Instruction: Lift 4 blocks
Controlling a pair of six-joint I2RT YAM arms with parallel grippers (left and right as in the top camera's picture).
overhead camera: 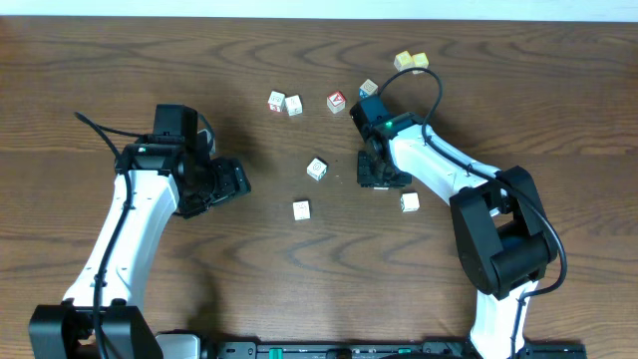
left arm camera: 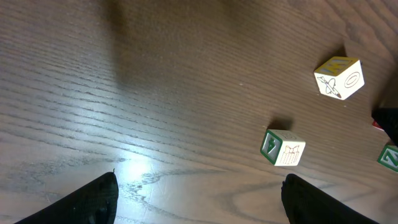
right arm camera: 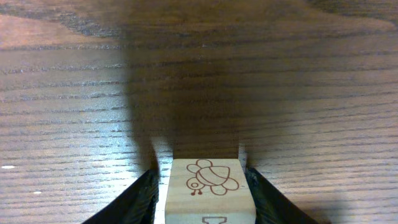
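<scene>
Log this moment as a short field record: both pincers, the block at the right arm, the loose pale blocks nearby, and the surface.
left pincer: open, nothing between its fingers
right pincer: fingers flank a block; whether they grip it cannot be told
flanked block: pale wood, bee drawing showing
upper middle block: loose, between the arms
lower middle block: loose, apart from the others
right block: loose, beside the right arm
surface: brown wooden table
</scene>
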